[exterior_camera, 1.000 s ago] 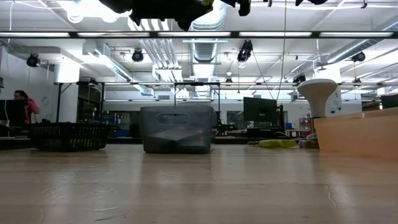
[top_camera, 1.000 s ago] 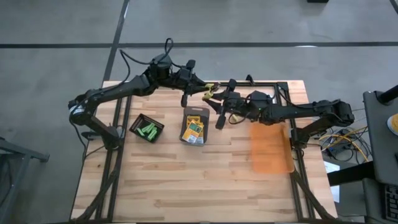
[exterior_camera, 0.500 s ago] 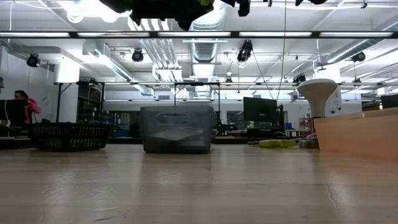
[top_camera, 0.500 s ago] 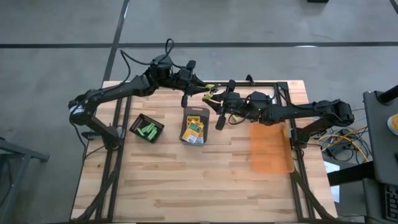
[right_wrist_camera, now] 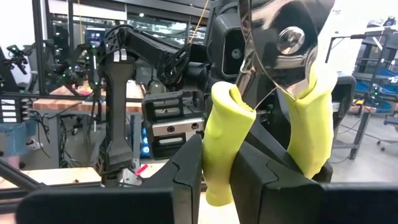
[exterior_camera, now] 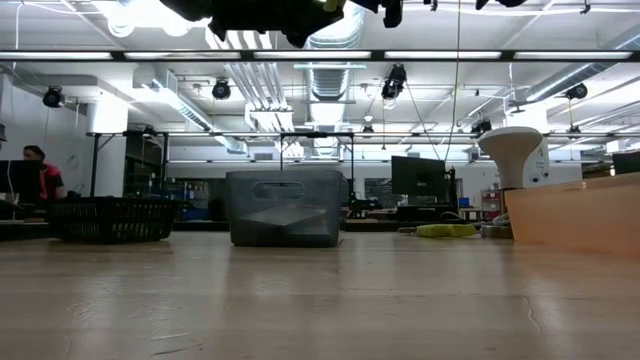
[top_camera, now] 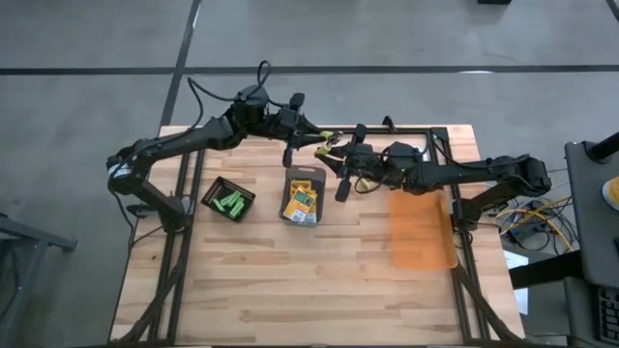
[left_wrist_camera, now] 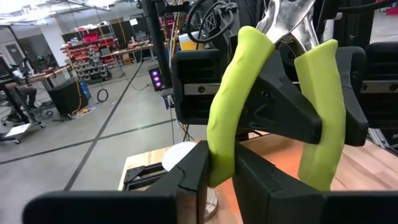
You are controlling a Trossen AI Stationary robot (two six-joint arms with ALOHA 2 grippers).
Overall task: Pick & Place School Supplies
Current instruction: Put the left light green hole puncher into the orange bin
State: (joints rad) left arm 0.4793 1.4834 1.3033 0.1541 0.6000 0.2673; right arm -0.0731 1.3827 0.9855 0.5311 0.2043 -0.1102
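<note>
A pair of pliers with two yellow-green handles and a metal head hangs high above the far middle of the table. My left gripper comes at it from the left and is shut on one handle. My right gripper comes from the right and is shut on the other. Several green sticks lie in a dark tray. Yellow-and-green crayon boxes lie in a grey bin. My left gripper pinches one yellow-green handle near its free end between its two fingers, which point level and lie across it. My right gripper pinches the other handle near its free end the same way, level, from the opposite side. The pliers are clear of the table, head above the handles.
An orange translucent box stands at the table's right edge. The low view shows the grey bin, the dark tray and the orange box along the far half. A person sits beyond the table.
</note>
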